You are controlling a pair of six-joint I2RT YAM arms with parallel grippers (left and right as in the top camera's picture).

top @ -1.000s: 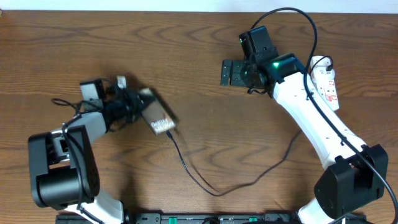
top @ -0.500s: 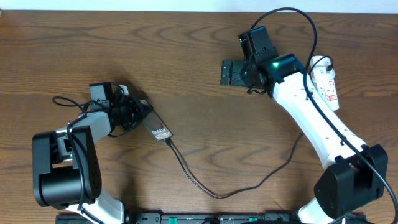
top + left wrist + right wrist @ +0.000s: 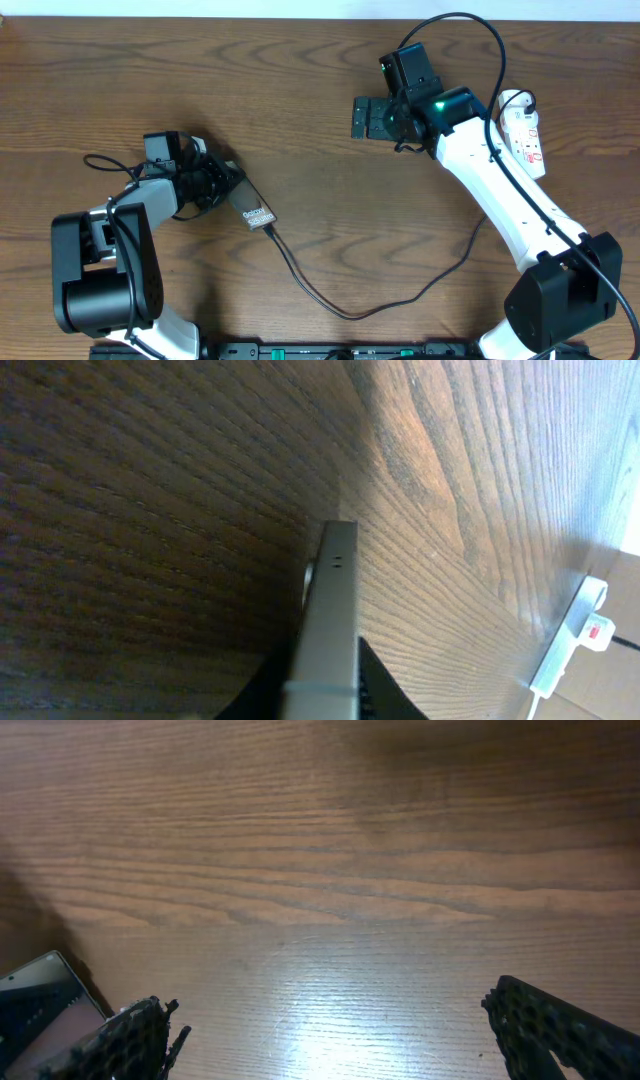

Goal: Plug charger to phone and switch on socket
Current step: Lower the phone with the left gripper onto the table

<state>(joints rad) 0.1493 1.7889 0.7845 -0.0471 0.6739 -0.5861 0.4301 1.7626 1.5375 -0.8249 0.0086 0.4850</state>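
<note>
Left gripper [image 3: 225, 190] jaws apparently pinch the brown-bronze flat phone [image 3: 256, 210], left of worktop centre; thin black charger cable [image 3: 340, 308] meets its end. Right gripper [image 3: 365, 117] jaws spread: they hover left of the white power strip [image 3: 525, 128], right edge.

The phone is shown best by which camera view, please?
Overhead: the phone shows its lettered face. The left wrist view sees it only edge-on; the right wrist view catches just a dark corner, possibly it.

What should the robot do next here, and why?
Probably swing the open, empty right gripper toward the socket to press its switch: the charger already seems to meet the end of the phone, which the left gripper holds.
</note>
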